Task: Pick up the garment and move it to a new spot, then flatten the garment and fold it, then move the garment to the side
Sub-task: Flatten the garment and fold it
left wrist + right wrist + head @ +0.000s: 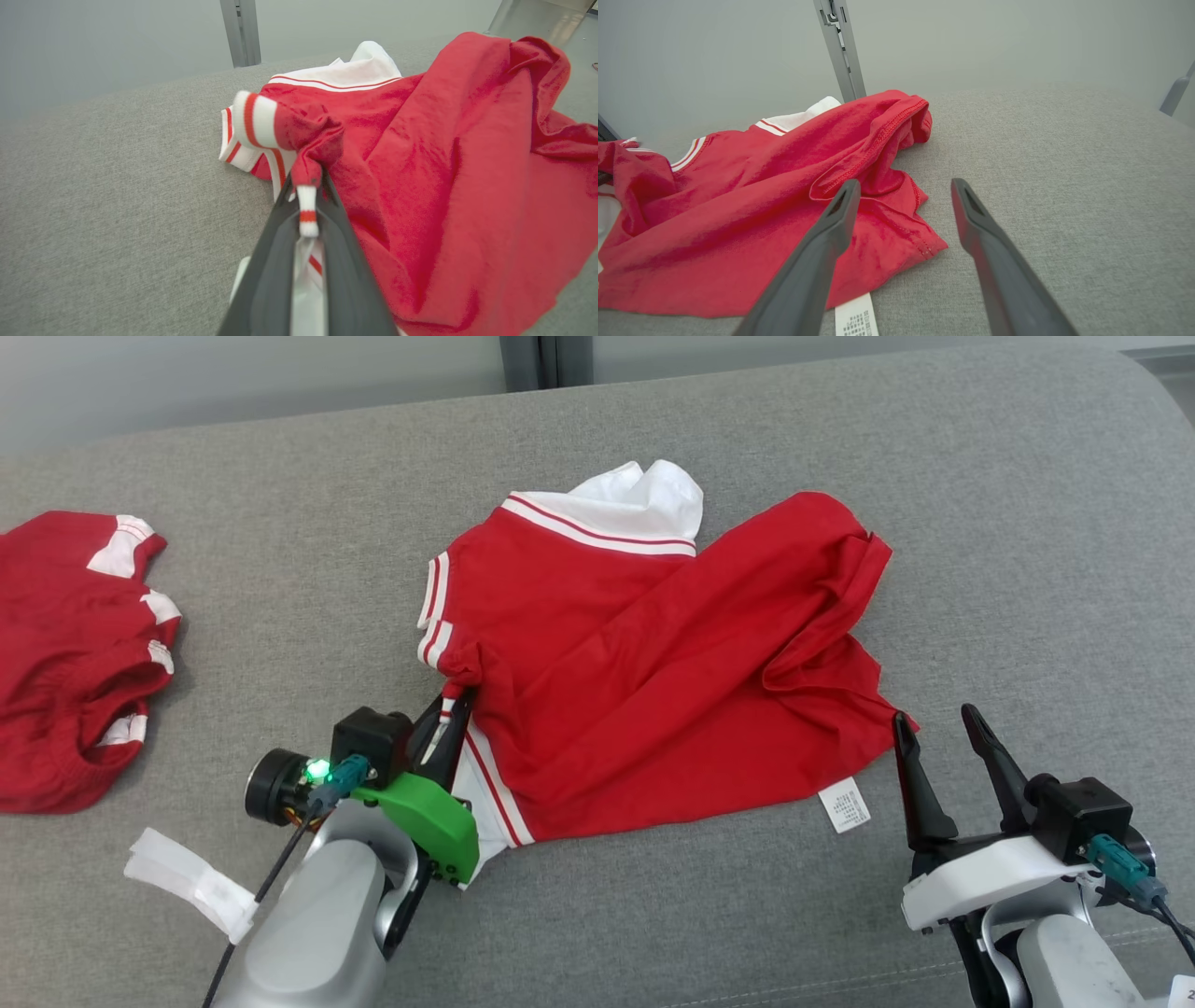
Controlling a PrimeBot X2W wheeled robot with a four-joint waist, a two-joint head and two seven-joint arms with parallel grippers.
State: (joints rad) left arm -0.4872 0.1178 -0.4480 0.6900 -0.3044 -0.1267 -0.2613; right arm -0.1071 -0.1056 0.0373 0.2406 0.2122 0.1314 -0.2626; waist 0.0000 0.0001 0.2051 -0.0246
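The red shirt lies rumpled in the middle of the grey cushion, one white sleeve on the far side. The left gripper is clamped on the striped trim at the shirt's near left edge. The right gripper stands spread wide just beside the near right corner, holding nothing. A second garment lies far left.

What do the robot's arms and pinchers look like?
Both arms are smooth silver-grey tubes. The left gripper has two long dark fingers on a bright green bracket, with a glowing green light. The right gripper has a white bracket. Each carries a teal plug and black cable.
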